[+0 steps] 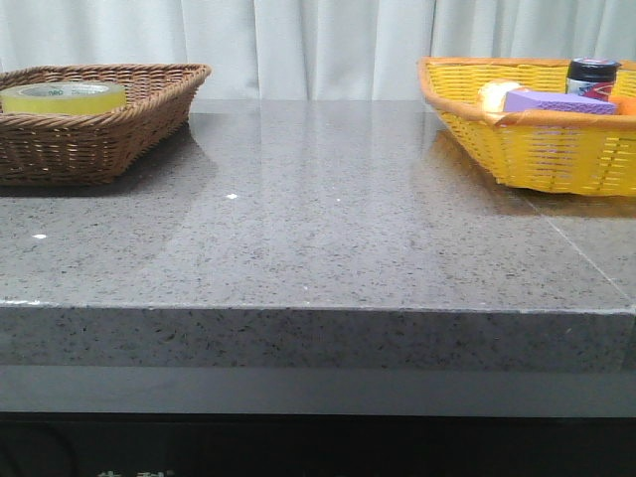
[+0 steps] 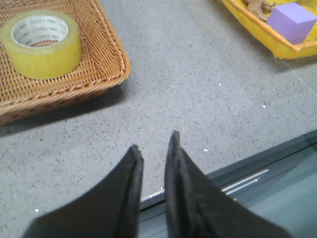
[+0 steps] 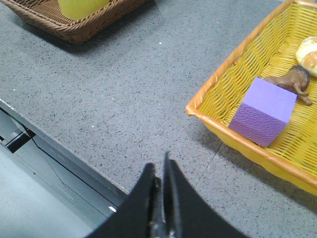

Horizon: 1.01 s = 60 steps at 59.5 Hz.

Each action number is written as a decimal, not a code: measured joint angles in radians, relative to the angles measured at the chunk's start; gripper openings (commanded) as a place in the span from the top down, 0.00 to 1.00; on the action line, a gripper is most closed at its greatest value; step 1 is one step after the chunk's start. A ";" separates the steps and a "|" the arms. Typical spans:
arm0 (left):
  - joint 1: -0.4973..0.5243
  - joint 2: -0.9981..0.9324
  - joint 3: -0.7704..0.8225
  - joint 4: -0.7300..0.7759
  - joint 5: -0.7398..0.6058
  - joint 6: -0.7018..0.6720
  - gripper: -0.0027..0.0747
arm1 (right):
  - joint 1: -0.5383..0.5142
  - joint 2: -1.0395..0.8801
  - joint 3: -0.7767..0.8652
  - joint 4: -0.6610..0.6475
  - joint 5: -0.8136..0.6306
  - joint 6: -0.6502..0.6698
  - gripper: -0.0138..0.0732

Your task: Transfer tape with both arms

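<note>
The tape (image 1: 63,97), a wide yellow roll with a white core printed in green, lies flat in a brown wicker basket (image 1: 99,139) at the table's back left. It also shows in the left wrist view (image 2: 40,43) and partly in the right wrist view (image 3: 81,7). My left gripper (image 2: 154,141) hovers over the table's front edge, well short of the basket, empty, its jaws a narrow gap apart. My right gripper (image 3: 159,166) is shut and empty above the front edge. Neither gripper shows in the front view.
A yellow basket (image 1: 556,149) at the back right holds a purple sponge block (image 3: 265,111), a brown toy animal (image 3: 292,82), a bread roll (image 3: 308,49) and a dark jar (image 1: 592,75). The grey stone table (image 1: 318,229) lies between the two baskets.
</note>
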State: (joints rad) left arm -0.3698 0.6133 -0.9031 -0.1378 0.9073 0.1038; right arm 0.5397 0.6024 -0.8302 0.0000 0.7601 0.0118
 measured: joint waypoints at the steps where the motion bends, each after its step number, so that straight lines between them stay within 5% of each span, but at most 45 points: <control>1: 0.000 0.000 0.000 0.000 -0.004 0.001 0.99 | 0.000 0.000 0.000 0.000 0.000 0.000 0.92; 42: 0.000 -0.024 0.044 0.002 -0.078 0.008 0.99 | 0.000 0.000 0.000 0.000 0.006 0.000 0.92; 60: 0.187 -0.255 0.407 0.024 -0.444 0.008 0.99 | 0.000 0.000 0.000 0.000 0.006 0.000 0.92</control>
State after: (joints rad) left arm -0.1826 0.3581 -0.4966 -0.1139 0.4630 0.1121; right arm 0.5397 0.6024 -0.8302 0.0000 0.7657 0.0118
